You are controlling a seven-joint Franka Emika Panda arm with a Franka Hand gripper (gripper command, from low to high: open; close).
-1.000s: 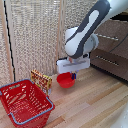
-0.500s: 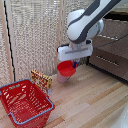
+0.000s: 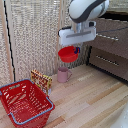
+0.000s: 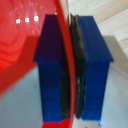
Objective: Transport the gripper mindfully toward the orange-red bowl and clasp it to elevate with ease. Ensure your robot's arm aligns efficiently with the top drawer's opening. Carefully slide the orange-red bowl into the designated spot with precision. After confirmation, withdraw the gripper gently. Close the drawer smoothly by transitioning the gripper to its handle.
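both fingers (image 4: 52,70) on orange-red bowl (image 3: 67,54) rim, above pink mug (image 3: 63,75)

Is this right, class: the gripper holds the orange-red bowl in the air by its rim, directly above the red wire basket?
Not quite. The gripper does hold the orange-red bowl in the air by its rim, but above the pink mug, not the red wire basket, which sits further to the exterior view's left.

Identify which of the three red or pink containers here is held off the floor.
The orange-red bowl: the gripper's fingers pinch its rim, holding it in the air. The pink mug and the red wire basket both stand on the wooden floor.
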